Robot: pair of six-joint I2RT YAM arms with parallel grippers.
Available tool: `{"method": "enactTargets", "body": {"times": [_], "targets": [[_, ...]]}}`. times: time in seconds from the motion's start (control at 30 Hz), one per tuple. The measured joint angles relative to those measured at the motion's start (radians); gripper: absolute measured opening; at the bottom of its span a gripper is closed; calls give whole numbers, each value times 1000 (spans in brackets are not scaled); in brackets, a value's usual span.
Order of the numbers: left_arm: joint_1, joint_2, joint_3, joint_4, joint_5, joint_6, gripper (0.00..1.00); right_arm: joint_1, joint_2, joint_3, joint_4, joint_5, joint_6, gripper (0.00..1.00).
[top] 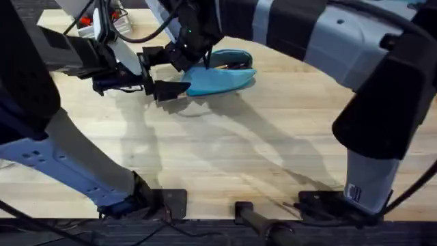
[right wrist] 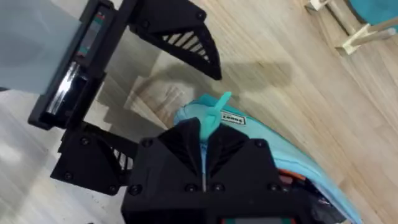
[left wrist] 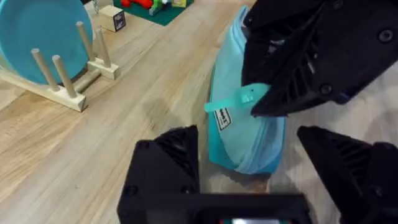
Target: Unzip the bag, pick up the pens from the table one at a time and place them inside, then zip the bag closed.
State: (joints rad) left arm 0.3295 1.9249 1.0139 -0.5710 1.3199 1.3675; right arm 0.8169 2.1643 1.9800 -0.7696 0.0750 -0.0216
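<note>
The light-blue bag lies at the far middle of the table. My right gripper reaches down from the far side and is shut on the bag's teal zipper pull, near its left end. The same pull sticks out from under the right gripper in the left wrist view. My left gripper is open, its fingers either side of the bag's left end. Dark slim shapes show in the bag's open slit; the pens are otherwise hidden.
A round teal disc on a wooden peg stand stands beyond the bag, toward the far right. Small blocks and a green mat with red pieces lie off to the right, past the bag. Bare wood stretches in front of the bag.
</note>
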Motion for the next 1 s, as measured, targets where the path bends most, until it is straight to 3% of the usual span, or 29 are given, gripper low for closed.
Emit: {"method": "enactTargets", "body": {"times": [0.27,0.37,0.5,0.67,0.77,0.8,1.0], "targets": [[0,5,0,14,23,-7,915,0,0,0,0,0,0,31],[0,5,0,14,24,-8,854,0,0,0,0,0,0,31],[0,5,0,14,24,-10,718,0,0,0,0,0,0,31],[0,5,0,13,24,-14,464,0,0,0,1,0,0,31],[-2,5,-1,6,27,-14,126,0,0,0,7,1,0,31],[-5,5,-1,7,28,-13,68,0,0,0,8,3,0,31],[-7,5,-1,10,28,-14,44,0,0,1,7,4,0,31]]}}
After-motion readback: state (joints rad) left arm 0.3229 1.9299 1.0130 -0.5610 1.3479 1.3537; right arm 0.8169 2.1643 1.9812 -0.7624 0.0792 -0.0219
